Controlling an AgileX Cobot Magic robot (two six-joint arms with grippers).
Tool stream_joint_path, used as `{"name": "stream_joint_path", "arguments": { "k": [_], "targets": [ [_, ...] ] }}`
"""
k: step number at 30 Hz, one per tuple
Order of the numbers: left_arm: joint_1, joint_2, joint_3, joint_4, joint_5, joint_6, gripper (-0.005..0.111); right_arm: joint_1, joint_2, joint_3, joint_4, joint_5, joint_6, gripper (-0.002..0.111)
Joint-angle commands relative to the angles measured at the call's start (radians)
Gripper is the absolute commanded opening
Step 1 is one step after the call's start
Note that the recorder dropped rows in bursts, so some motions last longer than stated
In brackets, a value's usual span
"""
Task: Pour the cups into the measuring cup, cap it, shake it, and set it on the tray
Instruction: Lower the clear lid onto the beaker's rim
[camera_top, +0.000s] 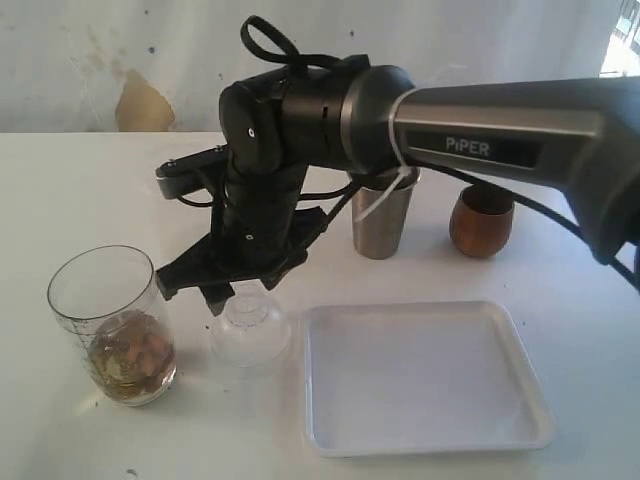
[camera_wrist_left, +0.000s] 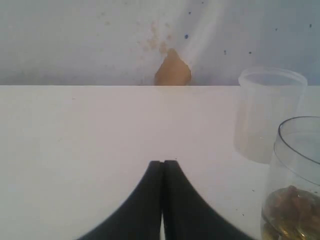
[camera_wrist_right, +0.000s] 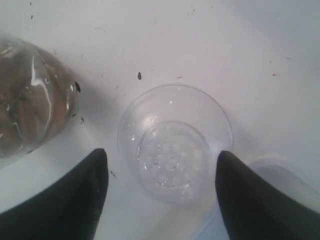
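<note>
White tray (camera_top: 430, 445) lies nearest; just beside it the right gripper (camera_wrist_right: 162, 195) hangs, fingers spread either side of the clear dome lid (camera_wrist_right: 175, 142), light, thin, probably slippery, best pinched across its neck; measuring cup (camera_top: 112, 325), part-filled, stands near the lid, opposite the tray; left gripper (camera_wrist_left: 163, 200) has fingers pressed together.

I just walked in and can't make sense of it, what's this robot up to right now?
The right gripper hangs open over the clear dome lid on the table, one finger on either side, not yet closed on it. Beside it the measuring cup holds brownish contents and has no cap on. The steel tumbler and wooden cup stand behind the white tray. The left gripper is shut, holding nothing.
</note>
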Motion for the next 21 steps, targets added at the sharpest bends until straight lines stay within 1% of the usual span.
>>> {"name": "stream_joint_path", "arguments": {
  "k": [1,6,14,17,19,21],
  "targets": [
    [-0.001,-0.004,0.004,0.001,-0.002,-0.002,0.000,-0.003,0.020,-0.009,-0.024,0.019,-0.002,0.058],
    [-0.001,-0.004,0.004,0.001,-0.002,-0.002,0.000,-0.003,0.029,-0.009,-0.026,-0.011,0.009,0.058],
    [-0.001,-0.004,0.004,0.001,-0.002,-0.002,0.000,-0.003,0.046,-0.009,-0.027,-0.004,0.014,0.050],
    [-0.001,-0.004,0.004,0.001,-0.002,-0.002,0.000,-0.003,0.044,-0.009,-0.029,-0.001,0.014,0.040],
    [-0.001,-0.004,0.004,0.001,-0.002,-0.002,0.000,-0.003,0.042,-0.009,-0.031,0.007,0.014,0.030],
    [-0.001,-0.004,0.004,0.001,-0.002,-0.002,0.000,-0.003,0.042,-0.009,-0.037,0.014,0.007,0.017]
  ]
}}
